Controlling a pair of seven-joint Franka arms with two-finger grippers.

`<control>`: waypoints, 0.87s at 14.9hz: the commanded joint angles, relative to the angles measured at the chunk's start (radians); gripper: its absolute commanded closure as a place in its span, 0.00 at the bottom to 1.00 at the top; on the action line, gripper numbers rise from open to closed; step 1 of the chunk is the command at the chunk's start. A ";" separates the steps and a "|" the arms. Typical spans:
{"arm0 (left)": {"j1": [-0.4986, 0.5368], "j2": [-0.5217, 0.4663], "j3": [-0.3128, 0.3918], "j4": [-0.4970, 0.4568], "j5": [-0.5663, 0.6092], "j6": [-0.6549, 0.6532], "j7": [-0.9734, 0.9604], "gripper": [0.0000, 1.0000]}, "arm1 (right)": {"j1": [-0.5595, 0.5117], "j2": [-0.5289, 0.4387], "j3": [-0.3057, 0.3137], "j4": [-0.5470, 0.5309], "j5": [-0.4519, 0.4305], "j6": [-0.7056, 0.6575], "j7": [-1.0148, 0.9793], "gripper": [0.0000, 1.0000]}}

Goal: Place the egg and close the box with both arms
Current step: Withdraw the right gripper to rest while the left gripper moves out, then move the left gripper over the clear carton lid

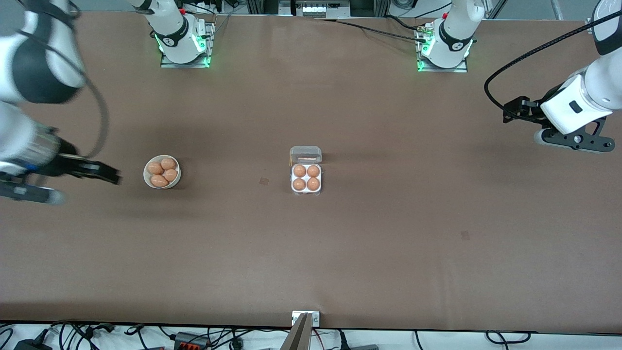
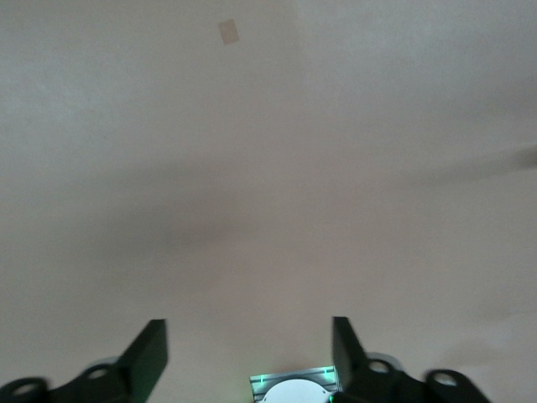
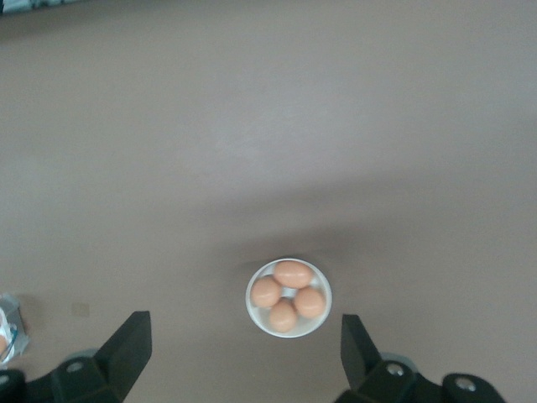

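The clear box (image 1: 306, 191) stands mid-table with its lid (image 1: 305, 154) open, on the side farther from the front camera. Every cell holds an orange-brown egg (image 1: 300, 170). A corner of the box shows in the right wrist view (image 3: 7, 329). My right gripper (image 1: 114, 176) is open and empty, up over the table beside the white bowl (image 1: 146, 173), toward the right arm's end. In the right wrist view my right gripper (image 3: 243, 353) has the bowl (image 3: 250, 299) with several eggs (image 3: 293, 274) below it. My left gripper (image 1: 508, 113) is open and empty, high over the left arm's end; the left wrist view (image 2: 249, 353) shows bare table below.
The bowl holds several loose eggs (image 1: 155, 168). Small tape patches lie on the brown table, one (image 1: 264, 181) beside the box and one (image 1: 465, 235) nearer the front camera. The left arm's base (image 2: 294, 388) shows between my left gripper's fingers.
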 commanded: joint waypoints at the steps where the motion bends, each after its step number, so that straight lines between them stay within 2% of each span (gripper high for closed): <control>1: -0.004 0.039 -0.001 0.062 0.004 -0.044 0.011 0.80 | -0.075 -0.090 0.029 -0.007 -0.005 -0.113 0.010 0.00; 2: -0.006 0.041 -0.001 0.062 0.002 -0.059 0.010 0.91 | -0.091 -0.113 0.029 -0.007 0.000 -0.150 0.013 0.00; 3: -0.017 0.039 -0.001 0.063 0.002 -0.065 0.010 0.97 | -0.110 -0.121 0.036 -0.007 0.000 -0.161 0.010 0.00; 6: -0.043 0.039 -0.001 0.051 -0.059 -0.093 -0.008 0.97 | -0.186 -0.134 0.128 -0.013 -0.049 -0.169 -0.047 0.00; 9: -0.088 0.044 -0.013 0.005 -0.177 -0.088 -0.084 0.99 | -0.186 -0.134 0.132 -0.018 -0.054 -0.200 -0.194 0.00; 13: -0.291 0.079 -0.045 -0.050 -0.174 0.056 -0.333 0.99 | -0.178 -0.127 0.136 -0.009 -0.048 -0.189 -0.214 0.00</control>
